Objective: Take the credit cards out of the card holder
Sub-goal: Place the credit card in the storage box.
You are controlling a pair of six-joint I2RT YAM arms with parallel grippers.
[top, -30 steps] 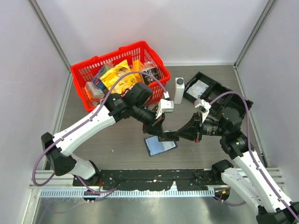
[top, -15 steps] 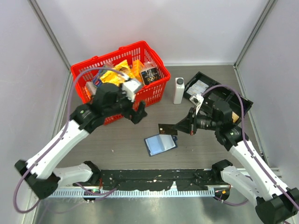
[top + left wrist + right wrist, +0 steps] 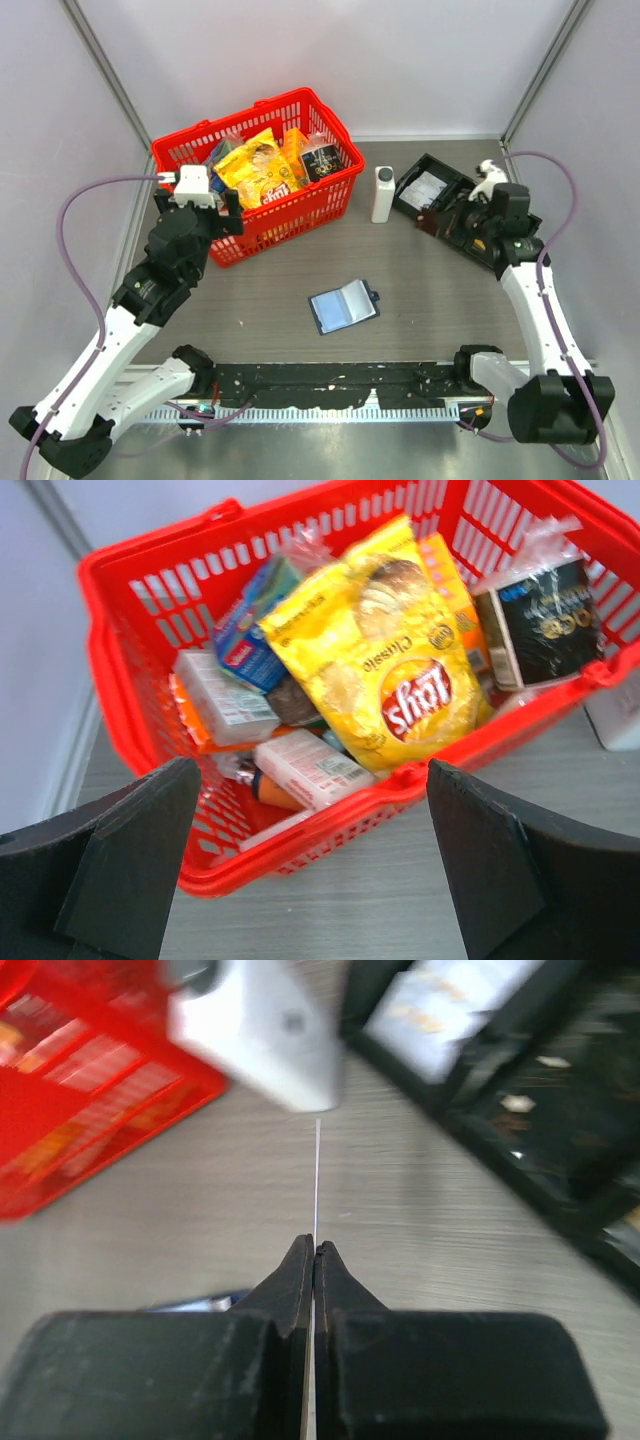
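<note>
Pale grey walls [image 3: 330, 60] close in a grey-brown wood-grain table [image 3: 270, 285]. The two arms have parted since a second ago, when their grippers met over the middle of it. The left arm [image 3: 120, 320] has pulled back to its own side and rises from its base, bent at the elbow. Its left gripper [image 3: 313, 780] is spread wide, holding nothing, and faces the near-left corner of the red basket [image 3: 335, 130] full of snack packets. The right arm [image 3: 535, 300] has swung out to the right, its forearm stretched up the table and its wrist over the black tray [image 3: 455, 168]. The card holder [image 3: 343, 306] lies where it lay: open, clear sleeves up, mid-table, well apart from both grippers. A white bottle [image 3: 383, 193] stands upright between basket and tray. The right gripper [image 3: 443, 222] is clenched on a thin credit card [image 3: 428, 222], seen edge-on from its wrist camera.
</note>
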